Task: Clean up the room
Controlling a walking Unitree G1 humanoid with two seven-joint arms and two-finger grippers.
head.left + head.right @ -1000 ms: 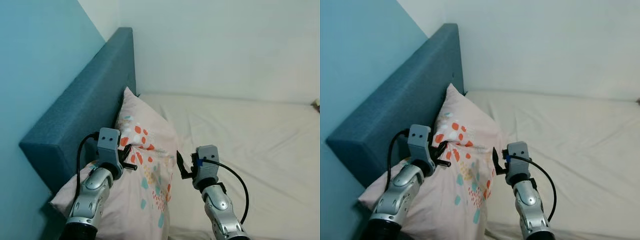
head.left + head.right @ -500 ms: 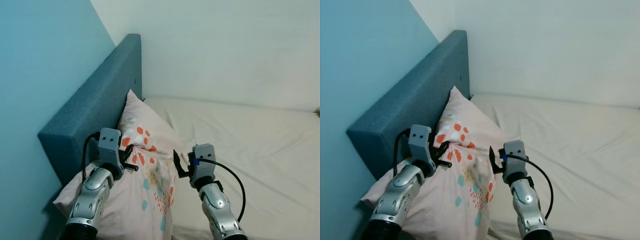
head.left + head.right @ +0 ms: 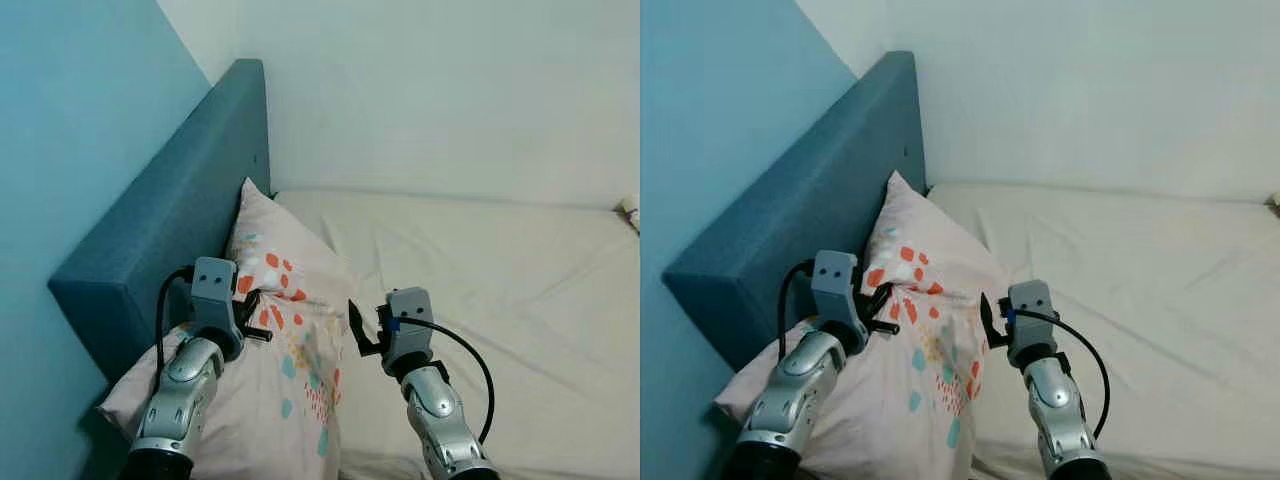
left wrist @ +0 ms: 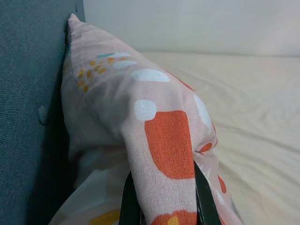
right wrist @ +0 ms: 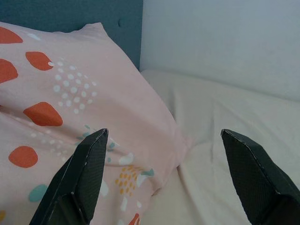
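Pillow [image 3: 290, 330] against blue headboard [image 3: 160, 230] on mattress [image 3: 500, 280], left gripper [image 4: 161, 201] pinching its fabric, right gripper [image 5: 164, 173] spread wide.

Pillow [image 3: 290, 330] lies on the bed [image 3: 500, 280], against the headboard [image 3: 170, 220] at left.

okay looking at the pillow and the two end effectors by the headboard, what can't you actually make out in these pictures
- Pillow: its near end, cut off by the bottom edge of both eye views and covered by the left arm.
- Left end effector: fingertips buried in pillow fabric in the left wrist view.
- Small object on the bed's far right: cut by the frame edge, too small to identify.
- Headboard: lower part hidden behind the pillow.
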